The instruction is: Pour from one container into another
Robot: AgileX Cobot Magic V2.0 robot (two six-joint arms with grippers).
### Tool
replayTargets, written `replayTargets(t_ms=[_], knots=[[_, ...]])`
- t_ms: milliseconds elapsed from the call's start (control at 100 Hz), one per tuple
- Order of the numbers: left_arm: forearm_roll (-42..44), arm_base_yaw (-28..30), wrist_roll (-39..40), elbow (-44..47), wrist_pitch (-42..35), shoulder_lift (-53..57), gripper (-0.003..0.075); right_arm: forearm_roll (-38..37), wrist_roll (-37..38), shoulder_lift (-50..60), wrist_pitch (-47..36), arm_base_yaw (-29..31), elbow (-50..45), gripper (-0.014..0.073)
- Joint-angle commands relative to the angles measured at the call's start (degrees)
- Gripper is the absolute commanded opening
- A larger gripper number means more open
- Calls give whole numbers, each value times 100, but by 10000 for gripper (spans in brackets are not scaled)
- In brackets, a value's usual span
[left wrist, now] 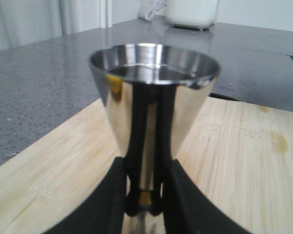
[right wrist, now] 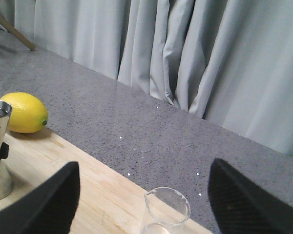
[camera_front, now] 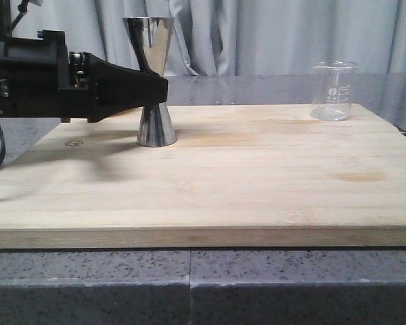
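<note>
Bamboo cutting board [camera_front: 257,183] laid flat on a grey speckled stone tabletop [camera_front: 189,284], front edge parallel to the tabletop's front edge. Pale grey pleated curtain [camera_front: 277,34] hung along the far edge of the tabletop. Faint amber stains visible on the board toward its right edge.

Steel jigger [camera_front: 154,81] upright near the far left corner of the board, base resting on the wood, gold band at the waist visible in the left wrist view [left wrist: 145,197]. Left gripper [camera_front: 164,89] brought in level from the left edge, black fingers [left wrist: 107,200] closed against both sides of the jigger's waist, holding it. Liquid level inside the upper cup hard to judge from the reflections.

Clear glass beaker [camera_front: 333,91] upright near the far right corner of the board, well apart from the jigger, printed marks facing front. Contents, if any, not distinguishable through the glass. Beaker cut off by the frame edge in the right wrist view [right wrist: 166,210].

Right gripper [right wrist: 144,204] absent from the front view; fingers [right wrist: 49,204] spread wide in its own view, beaker rim between them, not touching.

Yellow lemon [right wrist: 25,112] on the tabletop just off the board's far edge behind the jigger; hidden in the front view. White object at the far end in the left wrist view cut off, not identifiable
</note>
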State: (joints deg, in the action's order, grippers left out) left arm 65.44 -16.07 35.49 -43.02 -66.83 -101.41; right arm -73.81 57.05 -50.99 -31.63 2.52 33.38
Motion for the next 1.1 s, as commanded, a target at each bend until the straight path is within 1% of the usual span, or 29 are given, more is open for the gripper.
replayTargets(t_ms=[0, 50, 130, 500, 720, 1030, 1090], knots=[[-112, 20, 19, -125, -721, 174, 76, 160, 1, 85, -150, 38, 151, 468], [-112, 20, 19, -125, -721, 174, 106, 160, 1, 85, -150, 38, 151, 468], [-112, 20, 19, -125, -721, 174, 128, 160, 1, 85, -150, 38, 151, 468], [-112, 20, 19, -125, -754, 174, 134, 160, 1, 85, -150, 38, 151, 468], [-112, 20, 19, -125, -754, 174, 246, 160, 1, 85, -150, 38, 151, 468], [-112, 20, 19, -125, -789, 174, 258, 160, 1, 85, -150, 38, 151, 468], [-112, 20, 19, -125, -789, 174, 283, 160, 1, 85, -150, 38, 151, 468]])
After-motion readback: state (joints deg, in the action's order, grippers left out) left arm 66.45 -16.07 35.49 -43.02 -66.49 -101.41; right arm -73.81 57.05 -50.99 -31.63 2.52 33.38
